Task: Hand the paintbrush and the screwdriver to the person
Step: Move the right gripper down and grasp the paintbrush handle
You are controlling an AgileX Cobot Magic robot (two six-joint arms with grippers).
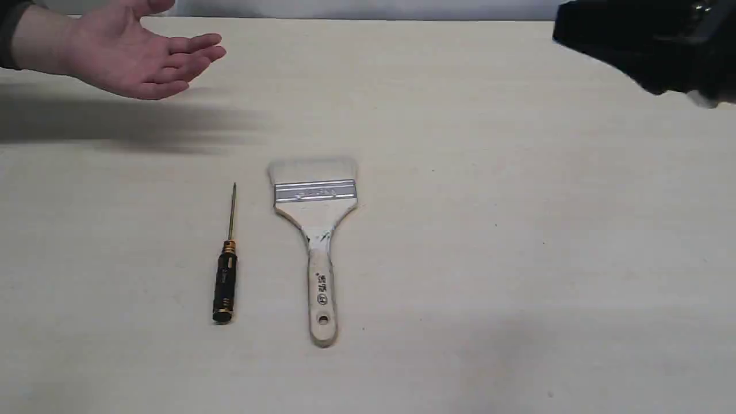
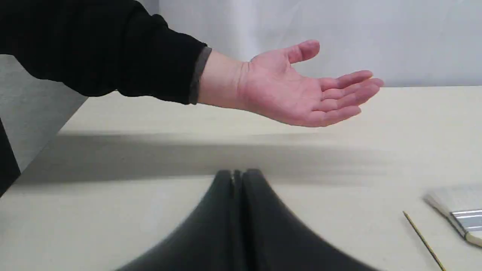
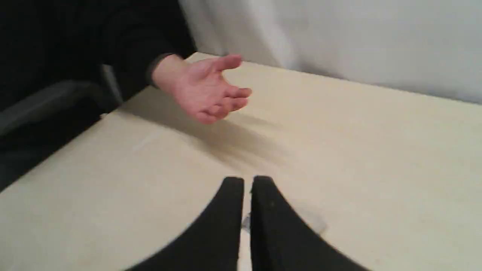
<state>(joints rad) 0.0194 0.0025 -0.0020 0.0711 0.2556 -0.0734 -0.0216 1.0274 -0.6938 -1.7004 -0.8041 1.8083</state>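
**A:** What's at the upper left of the exterior view?

**B:** The person's hand [image 1: 132, 54], palm up and empty, held above the table [image 1: 517, 241]. Neither tool has been handed over yet.

**A:** And further right?

**B:** The screwdriver [image 1: 225, 270] lies flat, left of centre, with its shaft pointing up the frame. The paintbrush [image 1: 315, 241] lies just beside it at centre, apart from it, bristles toward the top. The right arm [image 1: 650, 46] is a dark blur at the upper right, well away from both.

**A:** What about the pincers?

**B:** The left gripper [image 2: 238, 174] has its jaws pressed together on nothing. The right gripper [image 3: 247, 180] shows only a thin slit, also empty. Either one must spread wide before descending.

**A:** How would you make the first pick?

**B:** I'd close across the brush's narrow handle, not the broad ferrule. For the screwdriver I'd grip the black handle, since the thin shaft would likely slip. Then I'd lower the tool into the palm and release gently.
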